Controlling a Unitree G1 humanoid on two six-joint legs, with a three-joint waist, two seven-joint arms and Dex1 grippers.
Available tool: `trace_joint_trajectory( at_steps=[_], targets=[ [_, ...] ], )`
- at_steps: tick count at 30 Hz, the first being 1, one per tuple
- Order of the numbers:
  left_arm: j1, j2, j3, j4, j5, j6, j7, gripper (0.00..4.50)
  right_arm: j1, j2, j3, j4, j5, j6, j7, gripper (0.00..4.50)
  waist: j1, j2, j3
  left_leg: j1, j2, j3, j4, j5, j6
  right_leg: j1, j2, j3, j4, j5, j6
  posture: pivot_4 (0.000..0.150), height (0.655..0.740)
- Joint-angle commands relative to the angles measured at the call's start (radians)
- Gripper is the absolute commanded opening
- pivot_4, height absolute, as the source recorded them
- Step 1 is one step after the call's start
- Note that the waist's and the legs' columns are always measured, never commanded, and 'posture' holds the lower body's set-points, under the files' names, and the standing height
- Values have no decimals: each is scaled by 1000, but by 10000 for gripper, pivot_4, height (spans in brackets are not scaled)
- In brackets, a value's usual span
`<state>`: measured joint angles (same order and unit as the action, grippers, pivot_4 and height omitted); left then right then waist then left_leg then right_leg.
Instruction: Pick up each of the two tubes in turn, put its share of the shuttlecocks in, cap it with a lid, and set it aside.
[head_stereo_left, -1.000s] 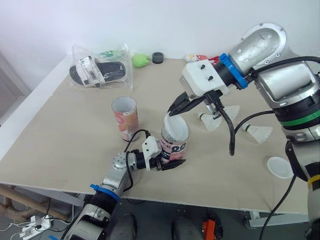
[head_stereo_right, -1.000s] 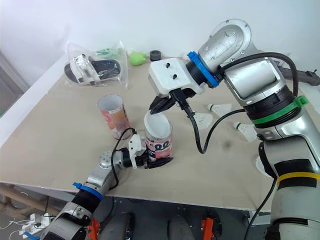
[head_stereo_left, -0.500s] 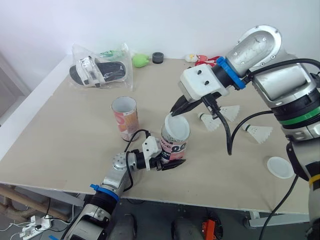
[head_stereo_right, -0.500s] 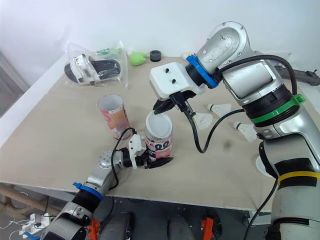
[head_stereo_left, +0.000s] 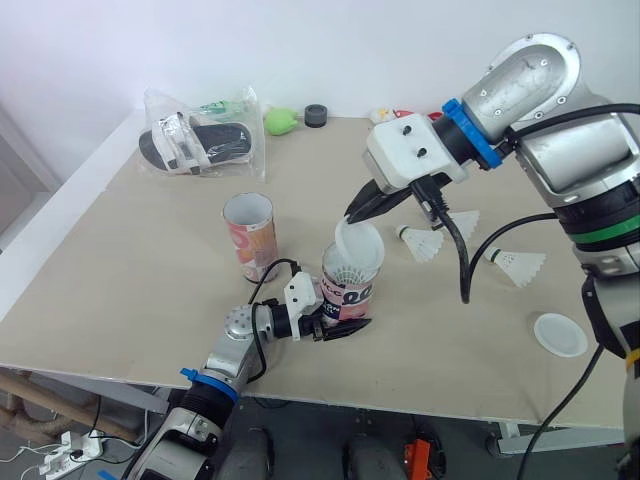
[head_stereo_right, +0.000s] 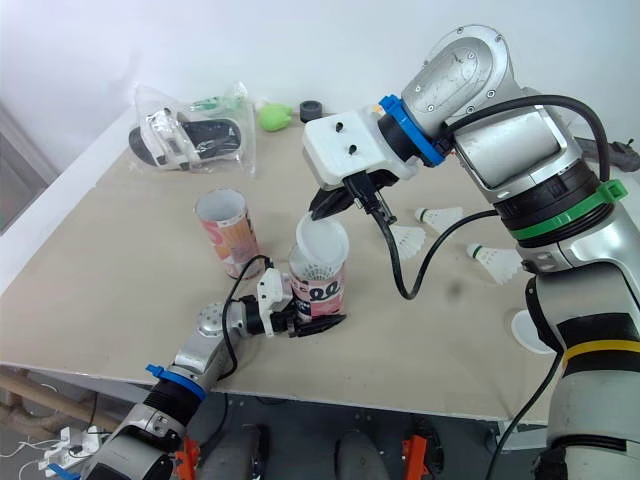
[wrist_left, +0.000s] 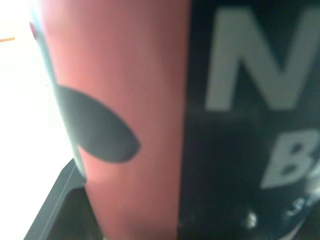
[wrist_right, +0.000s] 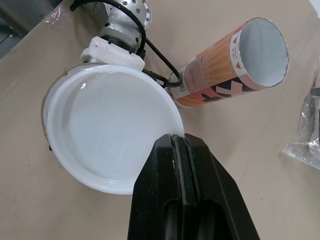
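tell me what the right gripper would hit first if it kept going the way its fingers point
Probably the open top of the tube held upright by the left gripper. The right gripper points down at it, and the tilted lid it pinches would touch the rim first, though the gap is hard to judge.

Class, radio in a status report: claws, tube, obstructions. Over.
Left claw shut on pink-and-black cardboard tube, upright. Right claw shut on round white plastic lid, tilted over tube's mouth, not seated. Nothing blocking the mouth.
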<state>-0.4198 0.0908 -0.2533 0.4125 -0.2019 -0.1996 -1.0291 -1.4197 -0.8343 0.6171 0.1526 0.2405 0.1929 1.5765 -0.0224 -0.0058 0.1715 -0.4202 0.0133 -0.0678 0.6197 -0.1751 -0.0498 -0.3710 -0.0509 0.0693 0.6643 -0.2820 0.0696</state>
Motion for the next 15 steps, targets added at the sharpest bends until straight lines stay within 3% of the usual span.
trace_joint_trajectory(
  at_steps=[1,15],
  targets=[
    [26,-1,-17,53,21,20,6,30751,5,-9,-10,-14,1,-1,38,274,0,0,0,0,0,0,0,0,0,0,0,0,0,0,0,1500,7400],
    [28,-1,-18,51,21,19,6,30751,14,17,-51,-78,31,45,38,274,0,0,0,0,0,0,0,0,0,0,0,0,0,0,0,1500,7400]
  ],
)
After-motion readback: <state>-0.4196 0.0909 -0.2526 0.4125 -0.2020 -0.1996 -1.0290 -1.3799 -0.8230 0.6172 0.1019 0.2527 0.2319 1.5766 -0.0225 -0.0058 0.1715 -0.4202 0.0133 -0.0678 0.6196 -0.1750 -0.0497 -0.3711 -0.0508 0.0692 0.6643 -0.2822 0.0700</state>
